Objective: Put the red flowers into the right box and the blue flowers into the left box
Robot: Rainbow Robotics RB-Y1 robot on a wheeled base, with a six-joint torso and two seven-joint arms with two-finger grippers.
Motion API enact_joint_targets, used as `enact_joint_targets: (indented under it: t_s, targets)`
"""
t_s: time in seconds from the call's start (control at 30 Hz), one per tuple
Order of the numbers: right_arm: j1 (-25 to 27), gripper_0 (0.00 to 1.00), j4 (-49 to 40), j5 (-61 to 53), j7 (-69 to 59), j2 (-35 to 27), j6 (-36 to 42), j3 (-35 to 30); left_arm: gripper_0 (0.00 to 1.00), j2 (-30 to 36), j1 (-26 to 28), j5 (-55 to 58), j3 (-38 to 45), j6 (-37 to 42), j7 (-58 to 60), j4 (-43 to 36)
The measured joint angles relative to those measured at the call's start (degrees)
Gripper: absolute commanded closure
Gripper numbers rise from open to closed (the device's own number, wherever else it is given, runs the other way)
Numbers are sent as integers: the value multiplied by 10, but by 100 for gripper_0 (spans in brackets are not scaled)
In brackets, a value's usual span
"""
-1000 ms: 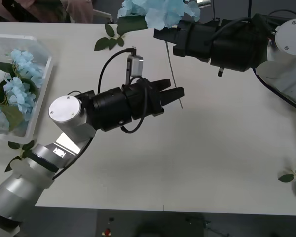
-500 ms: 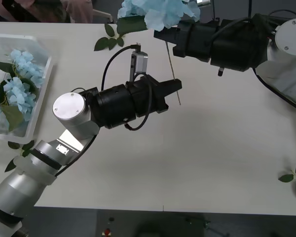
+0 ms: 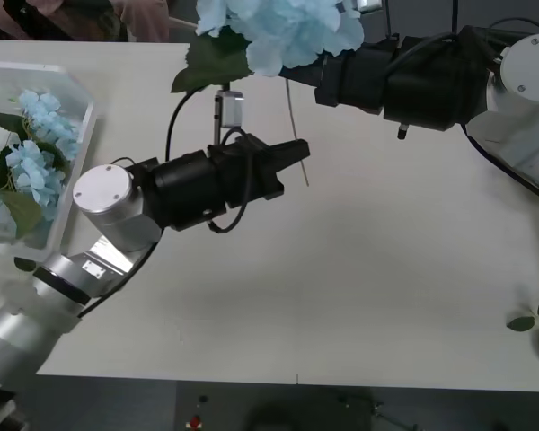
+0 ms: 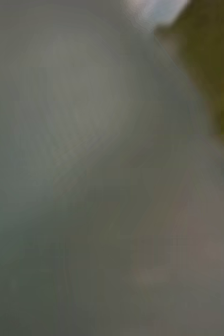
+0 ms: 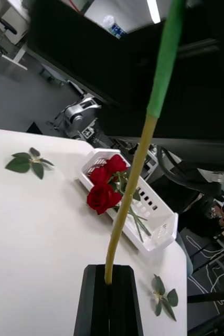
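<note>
Farthest left: left box (image 3: 72,171) with blue hydrangeas (image 3: 38,144) lying inside. Right of that box, left gripper (image 3: 296,153) clenched on the lower stem (image 5: 127,199) of a blue hydrangea (image 3: 287,31). Right of that bloom, right gripper (image 3: 319,72) just beside the flower head, finger state impossible to tell. Well beyond the left gripper, right box (image 5: 161,239) holding red roses (image 5: 105,184), loose leaf sprigs (image 5: 28,161) nearby.

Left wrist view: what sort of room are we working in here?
Probably a robotics lab or office workspace: a white table holding a white slotted box of red roses, the black right gripper and arm close in front, a strip ceiling light, and a desk with a chair beyond.
</note>
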Motion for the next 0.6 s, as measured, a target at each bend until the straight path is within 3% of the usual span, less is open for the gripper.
enact_joint_targets:
  t_s: [0.13, 0.3, 0.47, 0.6]
  targets:
    - [0, 22, 0, 0, 0, -1, 1, 0, 100, 105, 0, 80, -1, 12, 0, 0]
    - [0, 22, 0, -2, 0, -6, 1, 0, 100, 331, 0, 182, -26, 102, 0, -11]
    - [0, 22, 0, -8, 3, -19, 18, 0, 100, 525, 0, 197, -31, 186, 0, -17]
    - [9, 22, 0, -19, 50, -35, 51, 0, 100, 609, 0, 131, -27, 208, 0, 5]
